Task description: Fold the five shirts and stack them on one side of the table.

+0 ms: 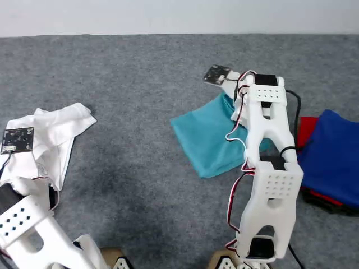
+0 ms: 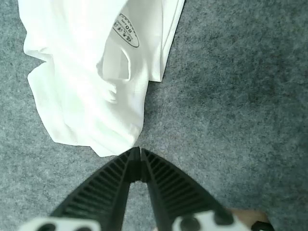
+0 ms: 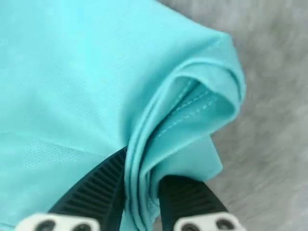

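- Okay, right gripper [image 3: 144, 169] first: we see its two black ribbed fingers pinching a bunched fold of the teal shirt [image 3: 91, 72], with several layers of edge stacked between them.
- The stitched hem curls open just past the fingers, and the rest of the teal shirt spreads smooth beyond that.
- In the high view the right arm [image 1: 268, 151] is extended over the table with its wrist above the far corner of the teal shirt. That shirt lies roughly mid-table as a folded, tilted rectangle.
- Left gripper [image 2: 140, 154]: fingers pressed together with nothing between them. The tips are over bare grey surface, just beside the edge of the white shirt [image 2: 86, 77].
- We cannot tell whether those tips touch the surface.
- The white shirt is crumpled, not folded, and its neck label [image 2: 126, 29] is showing. It sits at the left arm's edge of the table, well apart from the teal one.
- The left arm [image 1: 25, 221] sits low near its base, wrist over the near part of the white shirt.
- On the right arm's side, a blue shirt [image 1: 331, 154] lies on top of a red shirt [image 1: 307, 128], and a dark cloth edge [image 1: 328, 203] peeks out under them. This pile is just beside the teal shirt.
- The table [image 1: 140, 89] is covered in grey felt-like fabric.
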